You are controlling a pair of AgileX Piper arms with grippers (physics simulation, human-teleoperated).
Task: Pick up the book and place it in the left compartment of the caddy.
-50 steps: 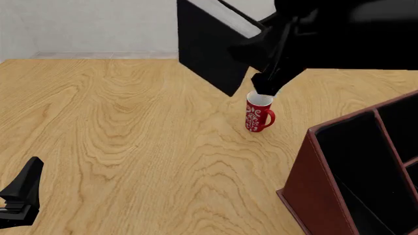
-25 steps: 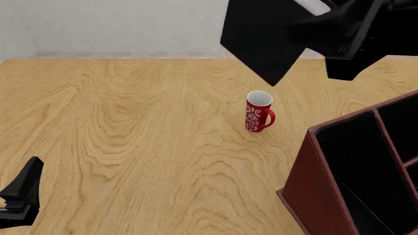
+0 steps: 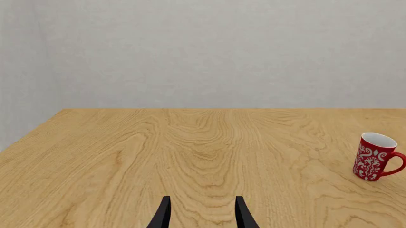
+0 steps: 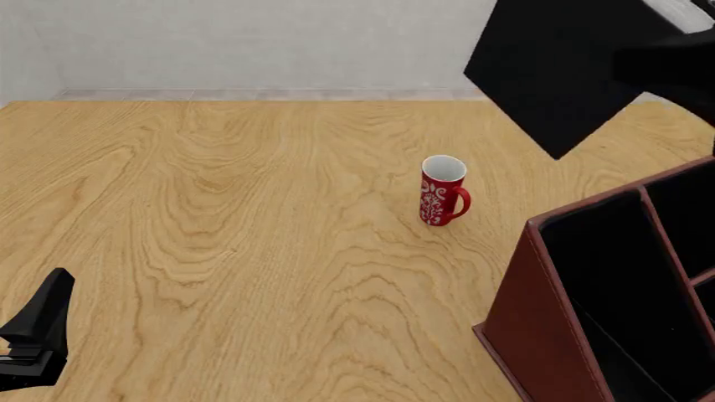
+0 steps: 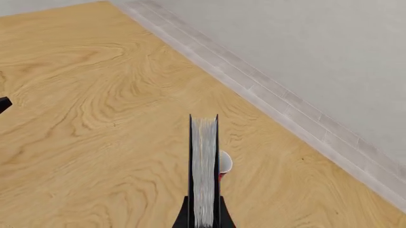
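While crossing the worktop (image 4: 223, 209) toward the drop-off, leaving the left pincer (image 3: 201, 211) parked nearest of all, well to the left of the caddy (image 4: 525, 335), fingers parted and grasping nothing. Reaching next the caddy's own reddish-brown near wall, with the left compartment (image 4: 609, 285) showing bare and black-lined, not yet receiving anything. Leaving the red mug (image 4: 443, 193) standing upright just beyond and to the left of the caddy, untouched. Carrying the book (image 4: 558, 75) farthest off and high up, hanging above and beyond the caddy's left wall, having swung rightward from over the mug within the last second. Keeping the right pincer (image 5: 203, 219) clenched on the book, grey-white page edge facing the wrist camera. Judging from that shift: transport nearly lined up with the caddy, with lowering into the left compartment probably coming next and the book's tilted corner needing squaring to the walls first. Finding no brand, label or readable writing anywhere: only a white ornamental pattern on the mug and a blank black cover on the book.
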